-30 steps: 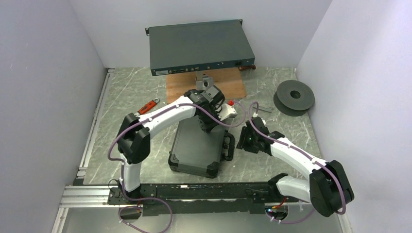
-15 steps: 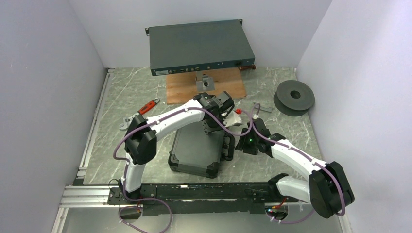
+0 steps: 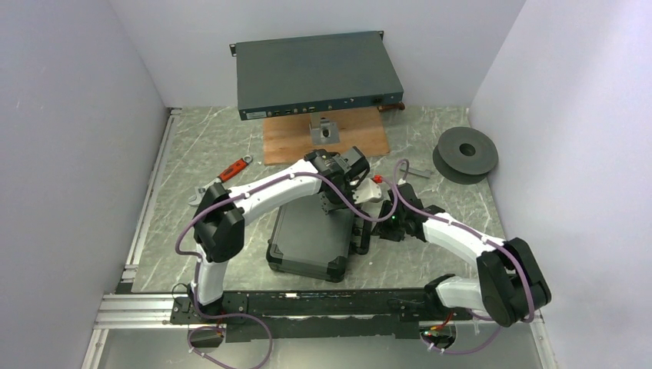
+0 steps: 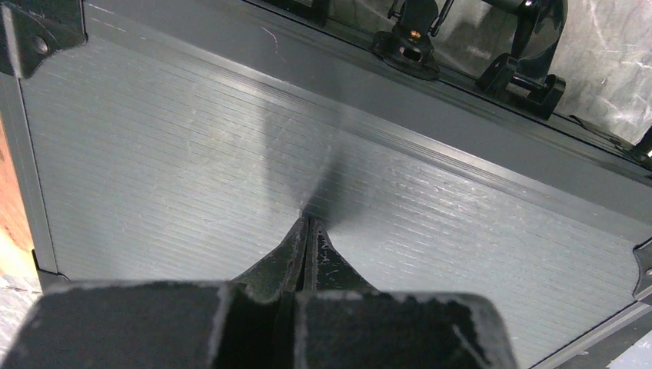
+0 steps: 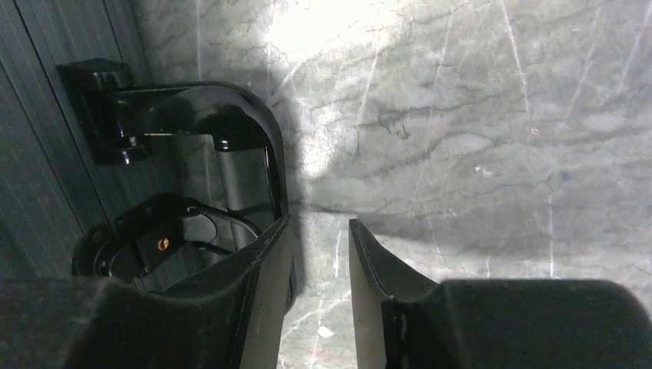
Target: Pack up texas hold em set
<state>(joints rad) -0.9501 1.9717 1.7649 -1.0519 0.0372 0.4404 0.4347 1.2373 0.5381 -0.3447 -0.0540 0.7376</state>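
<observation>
Where the left gripper [image 4: 307, 221] is set tip-down against the ribbed lid of the closed black case [image 4: 192, 146], its fingers are seen squeezed together with nothing between them. The right gripper [image 5: 319, 227] is held low by the handle [image 5: 265, 154], at the case's 3 o'clock side in the top view. Its fingers are parted by a narrow gap, through which only the marbled table [image 5: 477, 123] is seen. A grey-blue rack unit [image 3: 315, 73] is seen at 12 o'clock from the case, a dark spool [image 3: 465, 154] at 2 o'clock.
</observation>
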